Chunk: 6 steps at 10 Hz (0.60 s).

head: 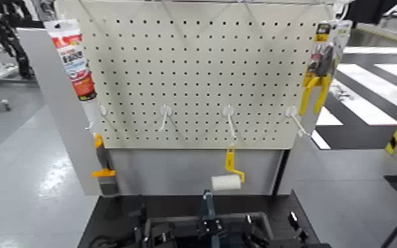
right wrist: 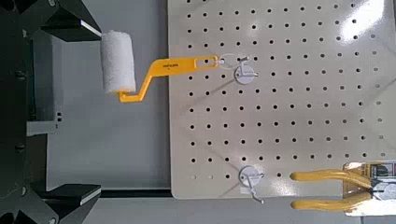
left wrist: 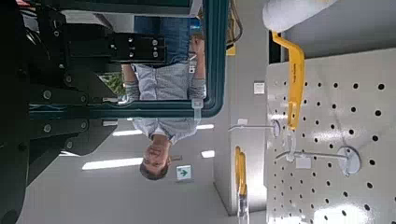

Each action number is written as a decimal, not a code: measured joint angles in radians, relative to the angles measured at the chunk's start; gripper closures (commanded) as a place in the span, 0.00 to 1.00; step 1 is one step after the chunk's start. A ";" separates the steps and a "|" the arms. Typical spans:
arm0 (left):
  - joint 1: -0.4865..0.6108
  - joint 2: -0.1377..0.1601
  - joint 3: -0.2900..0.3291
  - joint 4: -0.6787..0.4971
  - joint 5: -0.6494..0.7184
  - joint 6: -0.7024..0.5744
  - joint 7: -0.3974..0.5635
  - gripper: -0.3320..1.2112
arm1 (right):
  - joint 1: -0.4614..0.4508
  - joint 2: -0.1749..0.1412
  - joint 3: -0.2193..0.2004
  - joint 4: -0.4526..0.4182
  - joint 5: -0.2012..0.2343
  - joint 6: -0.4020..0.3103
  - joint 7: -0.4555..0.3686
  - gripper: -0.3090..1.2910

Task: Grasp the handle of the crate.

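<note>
Pegboard (head: 198,72) behind one crate (head: 264,217), one handle (head: 207,206), left gripper (left wrist: 161,49) near it, jaws closed, right gripper (right wrist: 89,112), jaws open

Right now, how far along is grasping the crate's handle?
Done: the left gripper has reached the upright handle. In hand: that handle, apparently, its bar between closed jaws. Left: perhaps only confirming the grip; the right gripper stands open and empty before the pegboard.

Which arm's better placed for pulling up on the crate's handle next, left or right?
Left, I'd say. The left gripper is right at the crate's handle, while the right gripper stands open and empty, facing the pegboard.
</note>
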State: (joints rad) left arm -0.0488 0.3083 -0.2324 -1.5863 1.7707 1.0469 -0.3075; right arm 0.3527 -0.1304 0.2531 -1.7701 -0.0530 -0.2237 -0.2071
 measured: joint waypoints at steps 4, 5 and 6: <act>0.015 -0.007 0.019 -0.018 0.005 0.005 0.007 0.99 | -0.001 0.000 0.003 0.000 0.005 0.003 -0.003 0.29; 0.015 -0.008 0.019 -0.017 0.006 0.005 0.007 0.99 | -0.001 0.000 0.004 0.000 0.005 0.004 -0.003 0.29; 0.015 -0.008 0.019 -0.016 0.008 0.005 0.007 0.99 | -0.002 -0.001 0.004 0.000 0.005 0.007 -0.003 0.29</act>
State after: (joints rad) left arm -0.0338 0.3006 -0.2132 -1.6025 1.7785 1.0523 -0.3006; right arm 0.3511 -0.1311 0.2570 -1.7706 -0.0475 -0.2171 -0.2102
